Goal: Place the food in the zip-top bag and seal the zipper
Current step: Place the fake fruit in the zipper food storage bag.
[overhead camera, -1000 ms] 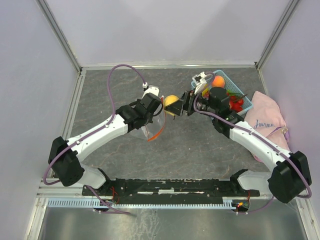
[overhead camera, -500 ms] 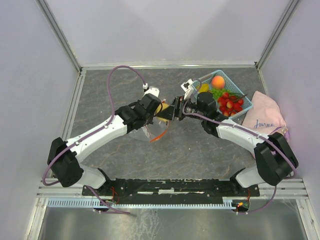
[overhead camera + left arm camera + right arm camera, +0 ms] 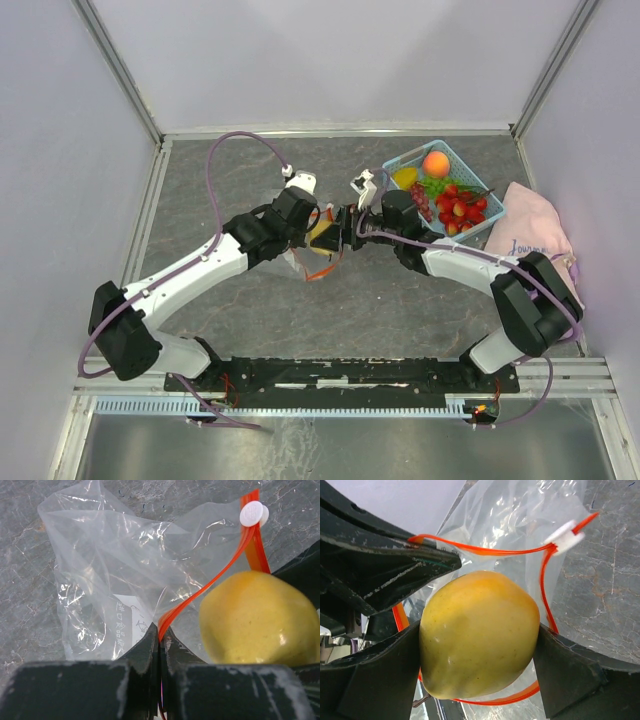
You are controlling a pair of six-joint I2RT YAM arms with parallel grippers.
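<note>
At 2 o'clock on the grey tabletop (image 3: 400, 300): a light blue slatted basket (image 3: 462, 157), loaded with an orange-pink peach (image 3: 436, 163), red strawberries (image 3: 458, 206), purple grapes (image 3: 420, 198), a green leafy piece (image 3: 436, 185) and a yellow lemon (image 3: 404, 178). Just beside the basket, at 3 o'clock: a crumpled pink cloth (image 3: 535, 235). Both well apart from the bag. Crowding the bag's mouth in the right wrist view: the dark left tool (image 3: 452, 559), reaching in from 9 o'clock, close against the fruit held there.

Near the tabletop's middle, a little toward 12 o'clock: the zip-top bag (image 3: 105, 555), clear, crinkly and crumpled, with a printed white label (image 3: 127, 622) showing through the plastic. Mouth drawn open into a loop by the thin orange-red zipper (image 3: 212, 585), its white slider (image 3: 251, 514) at the far end, toward 1 o'clock in the left wrist view. Right at that mouth: the yellow mango (image 3: 480, 630), smooth, blushed orange on top, ringed by the zipper loop in the right wrist view. Impossible to tell whether already past the strip.

Left tool: clenched tight, fingers pressed together, pinching one lip of the zipper between them. Right tool (image 3: 479, 667): spread wide, grasping the mango from 9 and 3 o'clock, both pads against its skin.
</note>
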